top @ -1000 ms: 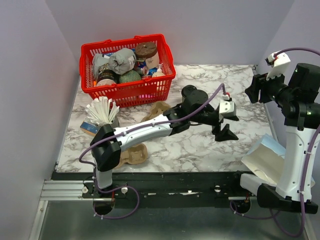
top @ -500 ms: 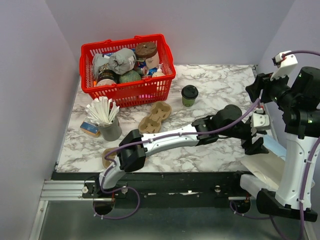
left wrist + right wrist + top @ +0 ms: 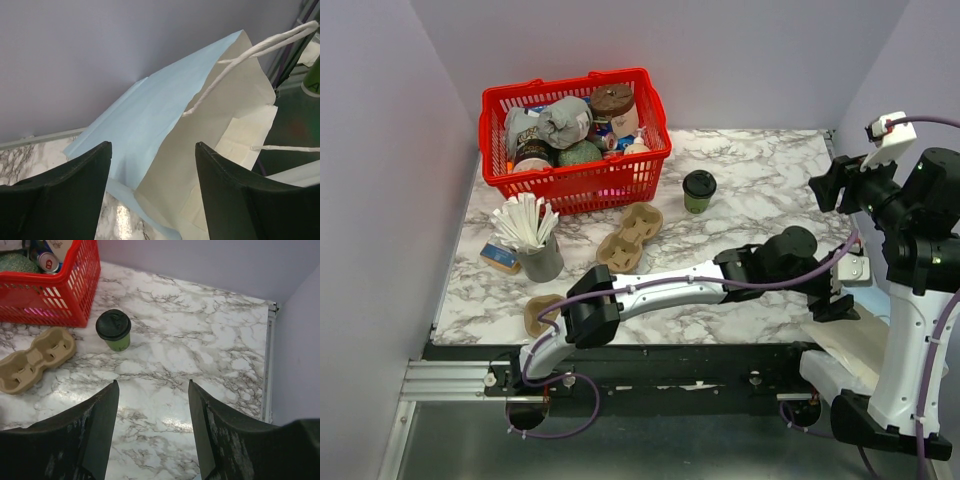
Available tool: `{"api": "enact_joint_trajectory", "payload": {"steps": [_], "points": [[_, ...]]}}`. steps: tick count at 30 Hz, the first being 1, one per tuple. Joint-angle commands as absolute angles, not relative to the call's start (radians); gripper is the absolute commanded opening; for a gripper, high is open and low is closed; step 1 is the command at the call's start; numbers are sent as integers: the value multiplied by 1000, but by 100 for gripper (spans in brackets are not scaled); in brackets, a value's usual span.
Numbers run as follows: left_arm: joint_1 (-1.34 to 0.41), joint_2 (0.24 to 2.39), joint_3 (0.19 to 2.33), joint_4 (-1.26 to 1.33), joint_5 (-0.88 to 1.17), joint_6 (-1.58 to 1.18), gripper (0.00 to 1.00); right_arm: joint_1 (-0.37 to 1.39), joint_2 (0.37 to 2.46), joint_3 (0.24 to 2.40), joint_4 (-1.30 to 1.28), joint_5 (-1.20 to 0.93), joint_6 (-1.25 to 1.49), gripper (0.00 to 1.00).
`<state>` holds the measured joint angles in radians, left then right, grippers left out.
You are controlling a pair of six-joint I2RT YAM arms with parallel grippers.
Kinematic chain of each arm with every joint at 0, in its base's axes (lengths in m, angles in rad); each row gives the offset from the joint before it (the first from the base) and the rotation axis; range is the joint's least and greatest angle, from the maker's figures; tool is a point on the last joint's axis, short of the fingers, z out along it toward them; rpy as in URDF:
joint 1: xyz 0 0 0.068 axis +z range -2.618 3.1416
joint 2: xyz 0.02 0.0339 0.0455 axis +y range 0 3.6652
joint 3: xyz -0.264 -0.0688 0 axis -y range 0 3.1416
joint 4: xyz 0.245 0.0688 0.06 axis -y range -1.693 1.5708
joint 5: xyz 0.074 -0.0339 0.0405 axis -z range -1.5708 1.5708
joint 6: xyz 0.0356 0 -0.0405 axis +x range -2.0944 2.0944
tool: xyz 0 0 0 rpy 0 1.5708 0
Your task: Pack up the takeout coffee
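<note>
The takeout coffee (image 3: 699, 190), a small green cup with a black lid, stands upright on the marble table behind the middle, also in the right wrist view (image 3: 114, 330). My left gripper (image 3: 837, 302) reaches far across to the front right, open. In its wrist view the left gripper (image 3: 152, 145) straddles the near edge of a light blue paper bag (image 3: 145, 110) with a white inside, touching nothing. The bag (image 3: 845, 345) lies at the table's front right corner. My right gripper (image 3: 828, 186) hangs open above the table's right side, its fingertips (image 3: 152, 382) over bare marble, well short of the cup.
A red basket (image 3: 575, 170) of groceries sits at the back left. A brown cardboard cup carrier (image 3: 631, 236) lies left of the cup, another (image 3: 542, 312) near the front edge. A grey cup of white stirrers (image 3: 535, 245) stands at the left. Purple walls close three sides.
My left arm has swung from the table's middle to the bag at the front right, uncovering the cup. The right gripper has shifted slightly.
</note>
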<state>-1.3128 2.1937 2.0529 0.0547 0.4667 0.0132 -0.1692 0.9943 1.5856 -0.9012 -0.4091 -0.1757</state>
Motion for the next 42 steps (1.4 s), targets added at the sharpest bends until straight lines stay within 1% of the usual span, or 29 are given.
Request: {"api": "enact_joint_trajectory", "payload": {"steps": [1, 3, 4, 6, 7, 12, 15, 16, 18, 19, 21, 24, 28, 31, 33, 37, 40, 42], "points": [[-1335, 2220, 2062, 45, 410, 141, 68, -164, 976, 1574, -870, -436, -150, 66], [-1338, 2224, 2062, 37, 385, 173, 64, -164, 977, 1577, -868, -437, -144, 66], [-1341, 2229, 2063, 32, 367, 193, 58, -164, 979, 1581, -868, -439, -143, 66], [-1342, 2230, 2068, 28, 351, 209, 50, -164, 982, 1589, -867, -445, -140, 66], [-1342, 2229, 2069, 29, 344, 213, 43, -164, 985, 1592, -867, -445, -138, 66], [-1341, 2227, 2074, 48, 310, 264, 35, -164, 991, 1595, -858, -443, -120, 66], [-1339, 2226, 2077, 45, 311, 287, 25, -164, 989, 1595, -850, -440, -112, 66], [-1338, 2223, 2075, 41, 314, 287, 19, -164, 988, 1597, -850, -439, -110, 66], [-1335, 2218, 2077, 31, 314, 284, 12, -164, 989, 1604, -851, -439, -107, 66], [-1333, 2209, 2075, 26, 314, 279, 6, -164, 994, 1611, -850, -440, -106, 66], [-1330, 2197, 2068, 8, 314, 281, 0, -164, 1000, 1620, -850, -439, -104, 66], [-1316, 2158, 2040, -26, 314, 282, 0, -164, 1019, 1650, -857, -448, -112, 67], [-1289, 2050, 1996, -110, 319, 301, 0, -164, 1048, 1689, -856, -465, -141, 67], [-1261, 1962, 1928, -176, 287, 342, 0, -164, 1066, 1703, -827, -485, -132, 67], [-1240, 1927, 1879, -231, 226, 371, 0, -164, 1087, 1723, -815, -515, -123, 67], [-1157, 1862, 1806, -285, 184, 330, 0, -164, 1117, 1767, -796, -682, -136, 67], [-1100, 1821, 1749, -293, 163, 321, 0, -164, 1124, 1799, -795, -768, -155, 68], [-1075, 1806, 1712, -304, 156, 325, 0, -164, 1127, 1816, -810, -794, -179, 71]]}}
